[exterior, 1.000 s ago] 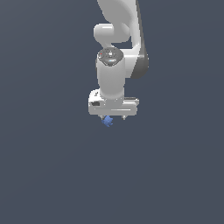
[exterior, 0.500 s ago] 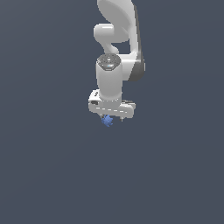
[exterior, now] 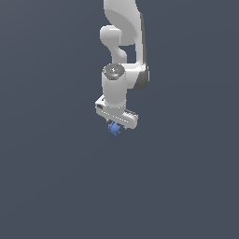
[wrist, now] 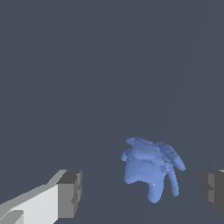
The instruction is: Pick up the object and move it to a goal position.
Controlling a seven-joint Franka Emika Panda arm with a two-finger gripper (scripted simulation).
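The object (exterior: 114, 129) is a small bright-blue lumpy blob lying on the flat dark grey surface, just under the white hand in the exterior view. In the wrist view the object (wrist: 151, 168) sits between the two grey fingertips, nearer one fingertip (wrist: 213, 191) than the other (wrist: 70, 194). It touches neither, and a gap shows on each side. My gripper (exterior: 115, 125) is open, low over the object and straddling it, as the wrist view (wrist: 142, 194) also shows. The fingertips are mostly hidden behind the hand in the exterior view.
The white arm (exterior: 122, 51) rises straight up behind the hand. The dark grey surface (exterior: 56, 177) spreads uniformly all around.
The hand has come down slightly over the blue object and turned a little about its axis. The object has stayed in place.
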